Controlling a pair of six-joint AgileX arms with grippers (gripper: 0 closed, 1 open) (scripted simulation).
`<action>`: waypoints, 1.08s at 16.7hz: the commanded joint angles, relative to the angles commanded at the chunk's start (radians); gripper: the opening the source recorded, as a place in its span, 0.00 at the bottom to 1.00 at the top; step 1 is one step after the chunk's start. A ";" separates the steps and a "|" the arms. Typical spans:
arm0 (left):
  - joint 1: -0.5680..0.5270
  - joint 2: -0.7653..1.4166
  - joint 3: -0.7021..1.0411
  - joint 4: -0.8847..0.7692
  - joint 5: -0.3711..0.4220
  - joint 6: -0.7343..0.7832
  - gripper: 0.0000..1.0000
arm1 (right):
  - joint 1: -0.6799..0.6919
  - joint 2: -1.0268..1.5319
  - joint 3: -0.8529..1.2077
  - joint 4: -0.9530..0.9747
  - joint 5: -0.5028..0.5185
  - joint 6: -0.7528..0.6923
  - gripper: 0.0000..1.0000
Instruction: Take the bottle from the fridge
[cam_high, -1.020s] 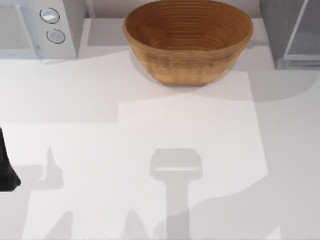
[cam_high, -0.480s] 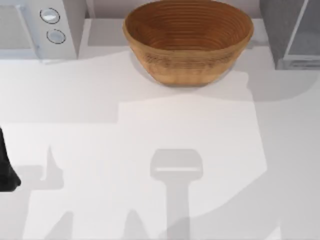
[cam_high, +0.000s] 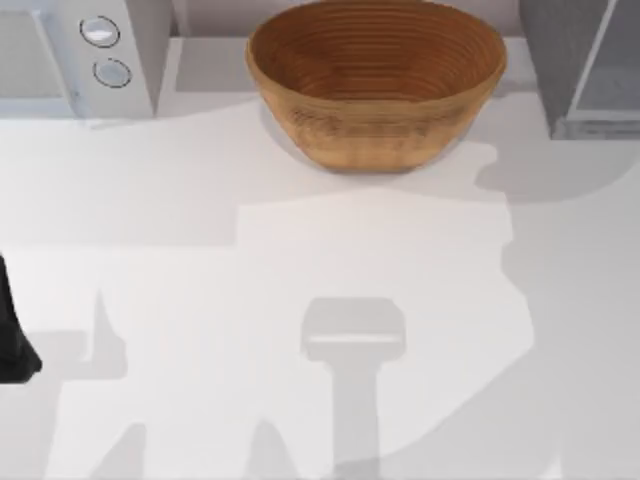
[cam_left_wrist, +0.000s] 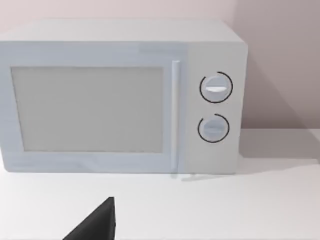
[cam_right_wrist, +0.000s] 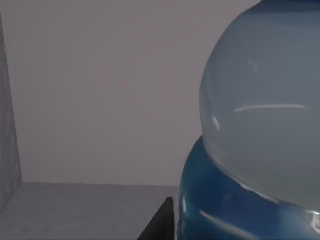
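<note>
Bottle (cam_right_wrist: 265, 125), pale-blue clear plastic with a blue lower body, sits very close to the right wrist camera, against plain grey walls and a grey floor. A speckled darker grey wall runs along one side of that space. A dark finger tip (cam_right_wrist: 159, 224) shows just beside the blue lower body; whether the right jaws are open or closed on the bottle cannot be told from this view.

Top view: fridge (cam_high: 585, 70) stands at the far right corner of the tabletop (cam_high: 300, 250). A wooden bowl (cam_high: 376, 80) sits at far centre, well apart from the fridge. A white microwave (cam_high: 80, 55) with two round knobs occupies the far left corner.

Left arm (cam_high: 12, 335) is parked at the left edge of the tabletop. Its wrist camera faces the microwave front; one dark finger (cam_left_wrist: 97, 225) is visible, and the state of the left jaws cannot be told.
</note>
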 joint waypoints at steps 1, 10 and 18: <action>0.000 0.000 0.000 0.000 0.000 0.000 1.00 | -0.007 -0.026 -0.031 0.015 -0.007 0.000 0.00; 0.000 0.000 0.000 0.000 0.000 0.000 1.00 | -0.065 -0.232 -0.401 0.142 -0.066 0.002 0.00; 0.000 0.000 0.000 0.000 0.000 0.000 1.00 | -0.052 -0.270 -0.417 0.114 -0.058 0.004 0.00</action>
